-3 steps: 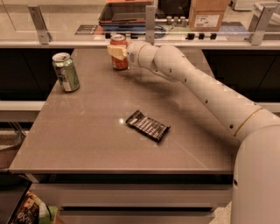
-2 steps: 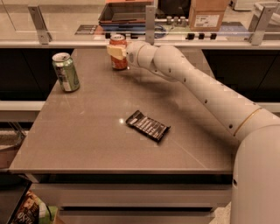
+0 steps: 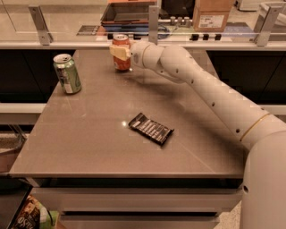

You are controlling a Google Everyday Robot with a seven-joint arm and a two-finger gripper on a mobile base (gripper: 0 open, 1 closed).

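An orange soda can (image 3: 121,60) stands upright near the far edge of the brown table (image 3: 89,134). My gripper (image 3: 119,51) is at this can, reaching in from the right, and its cream-coloured tip lies across the can's upper front. The white arm (image 3: 210,98) stretches back to the lower right. A green soda can (image 3: 67,74) stands upright at the far left of the table, well apart from the gripper. A dark snack bar wrapper (image 3: 151,128) lies flat near the middle of the table.
A glass rail with metal posts (image 3: 153,20) runs behind the table's far edge. Beyond it sit a tray (image 3: 129,11) and a cardboard box (image 3: 212,13). A snack bag (image 3: 31,214) lies on the floor at the lower left.
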